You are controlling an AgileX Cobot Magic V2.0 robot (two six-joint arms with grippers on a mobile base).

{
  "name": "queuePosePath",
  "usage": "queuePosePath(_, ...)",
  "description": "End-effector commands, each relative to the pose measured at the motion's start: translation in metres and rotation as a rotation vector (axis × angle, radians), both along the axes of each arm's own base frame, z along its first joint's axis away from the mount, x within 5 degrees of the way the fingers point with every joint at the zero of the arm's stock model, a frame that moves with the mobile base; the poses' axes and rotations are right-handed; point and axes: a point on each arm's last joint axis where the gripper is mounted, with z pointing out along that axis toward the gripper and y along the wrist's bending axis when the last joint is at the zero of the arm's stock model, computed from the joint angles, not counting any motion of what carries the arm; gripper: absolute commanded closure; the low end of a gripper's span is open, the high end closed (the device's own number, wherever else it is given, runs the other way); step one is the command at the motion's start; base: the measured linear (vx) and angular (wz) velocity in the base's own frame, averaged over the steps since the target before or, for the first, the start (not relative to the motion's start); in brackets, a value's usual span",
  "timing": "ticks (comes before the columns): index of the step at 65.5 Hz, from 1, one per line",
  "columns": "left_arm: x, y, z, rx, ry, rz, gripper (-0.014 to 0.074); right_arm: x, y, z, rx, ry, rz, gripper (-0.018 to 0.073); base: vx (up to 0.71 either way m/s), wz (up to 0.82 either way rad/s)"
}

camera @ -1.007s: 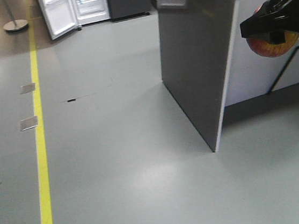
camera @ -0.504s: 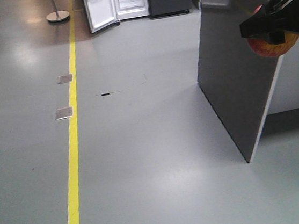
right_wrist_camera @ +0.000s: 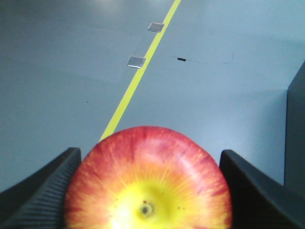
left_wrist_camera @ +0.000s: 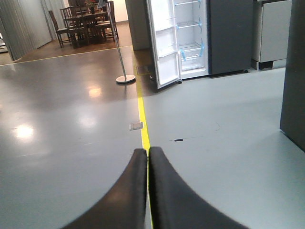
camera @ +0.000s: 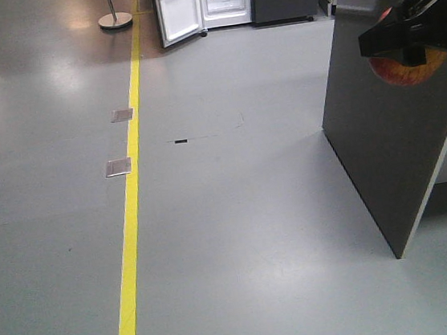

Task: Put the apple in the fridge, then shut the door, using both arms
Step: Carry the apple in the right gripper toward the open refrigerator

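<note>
From the right wrist, close on the apple [right_wrist_camera: 147, 191], red streaked over a yellow heart, dimpled end toward the lens, clamped in the right pincer [right_wrist_camera: 148, 155] with a ribbed black finger [right_wrist_camera: 43, 191] pressed to each side. From the front, only the fruit's lower half, peeking beneath black pincer parts at the right edge, held up off the floor before a tall dark grey panel [camera: 390, 140]. From the left wrist alone, the left pincer [left_wrist_camera: 146, 151], fingers pressed flat together with nothing between.

Far across the room and well apart from the apple, the fridge [left_wrist_camera: 193, 38], with the door [left_wrist_camera: 164, 47] swung wide. White interior, shelves edged in blue tape, contents too small to tell.

Underfoot, glossy grey floor [camera: 240, 238], with a yellow line [camera: 133, 226] beside two metal floor plates [camera: 118, 166]. Beyond, a post on a round base [left_wrist_camera: 125, 78] and dark chairs round a table [left_wrist_camera: 81, 21].
</note>
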Motion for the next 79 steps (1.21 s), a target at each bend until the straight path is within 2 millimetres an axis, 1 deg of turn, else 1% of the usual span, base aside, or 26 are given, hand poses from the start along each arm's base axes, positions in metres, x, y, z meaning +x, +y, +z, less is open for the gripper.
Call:
queuePosePath(1, -0.0002, -0.0017, 0.0027, 0.000, -0.073, -0.018, 0.0604, -0.0064, -0.0004, 0.0219, 0.029, -0.114, -0.021, 0.0426, 0.09, 0.08)
queuePosePath(79, -0.0002, -0.0017, 0.0027, 0.000, -0.073, -0.018, 0.0604, -0.0064, -0.0004, 0.0219, 0.030, -0.113, -0.021, 0.0426, 0.12, 0.00)
